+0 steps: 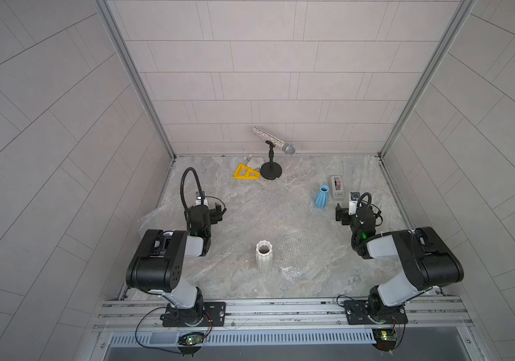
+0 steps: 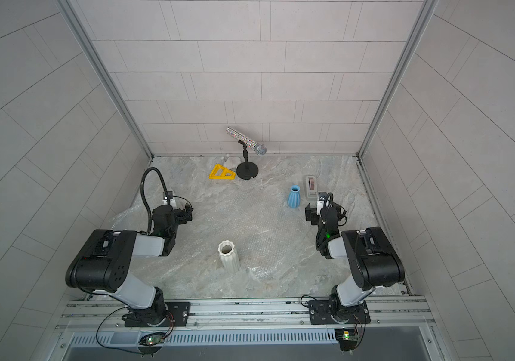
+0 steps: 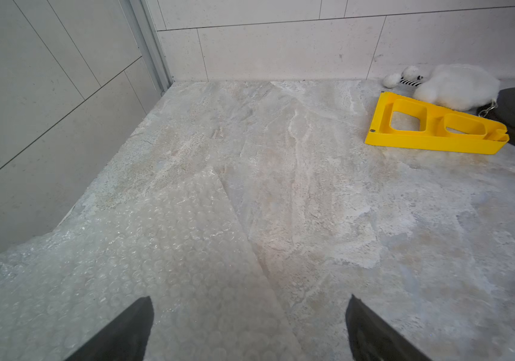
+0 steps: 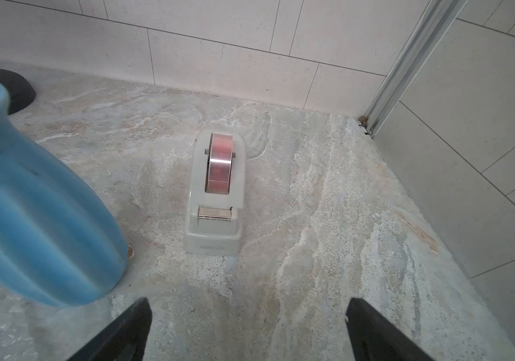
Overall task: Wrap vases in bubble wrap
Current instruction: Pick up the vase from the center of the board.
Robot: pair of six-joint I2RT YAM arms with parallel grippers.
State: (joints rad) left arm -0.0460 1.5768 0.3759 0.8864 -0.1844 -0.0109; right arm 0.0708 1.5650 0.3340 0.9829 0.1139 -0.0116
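Note:
A tall white ribbed vase point(image 1: 263, 257) point(image 2: 228, 257) stands upright near the table's front, on a clear sheet of bubble wrap point(image 1: 268, 222) point(image 2: 243, 225) spread over the middle. Another sheet bunches up against the left wall, and its edge lies under my left gripper point(image 3: 156, 250). The small light-blue vase point(image 1: 322, 197) point(image 2: 293, 197) point(image 4: 37, 206) stands at the right rear. My left gripper point(image 1: 204, 210) point(image 2: 175, 212) point(image 3: 250, 300) hangs open above the wrap's edge. My right gripper point(image 1: 356, 212) point(image 2: 325, 213) point(image 4: 248, 301) is open over bare table, just right of the blue vase. Both are empty.
A glittery microphone point(image 1: 273, 142) on a black stand point(image 1: 271, 171) is at the back centre. Beside it lie a yellow plastic wedge point(image 1: 246, 172) point(image 3: 431, 128) and a white fluffy toy point(image 1: 254, 162) point(image 3: 456, 86). A grey tape dispenser point(image 1: 337, 187) point(image 4: 215, 190) sits behind the blue vase. Tiled walls enclose three sides.

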